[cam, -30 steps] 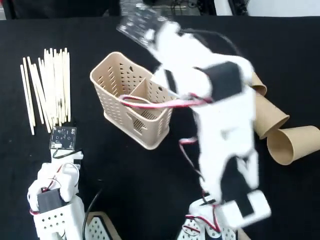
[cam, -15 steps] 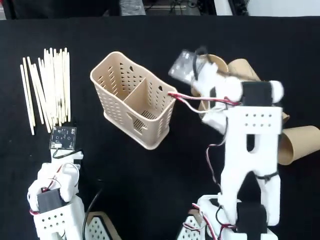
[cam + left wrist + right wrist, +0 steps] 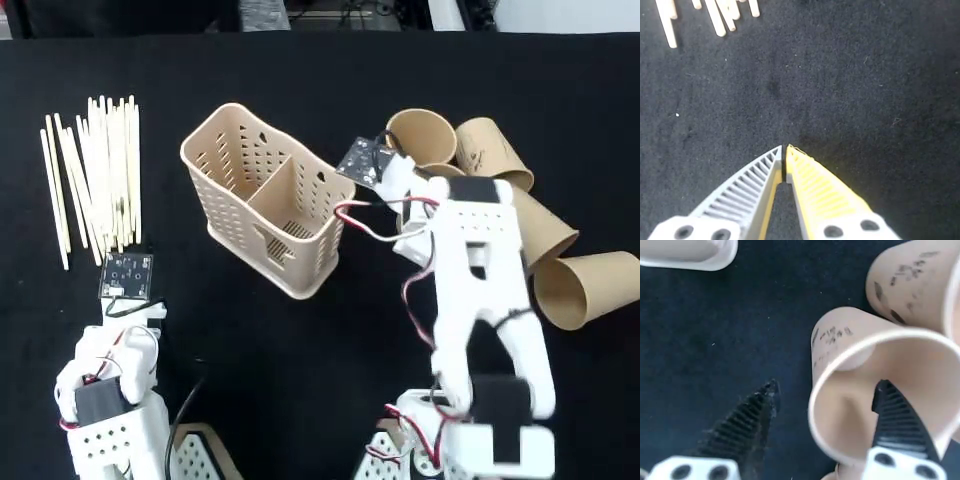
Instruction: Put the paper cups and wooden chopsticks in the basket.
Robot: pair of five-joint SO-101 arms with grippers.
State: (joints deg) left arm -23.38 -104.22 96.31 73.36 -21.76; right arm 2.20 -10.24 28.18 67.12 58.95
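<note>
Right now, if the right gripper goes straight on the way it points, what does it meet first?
Probably the paper cup; the right gripper straddles its rim, fingers open.

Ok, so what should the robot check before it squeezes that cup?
1. Right tool open: ok.
2. Its jaws straddle the wall of the brown paper cup, one inside, one outside: ok.
3. Cup gripped: not ok, nothing squeezed yet.
4. Cup free of the neighbouring paper cups: cannot tell.
5. Beige perforated plastic basket has empty compartments: ok.
6. Left tool shut, away from the basket: ok.
</note>
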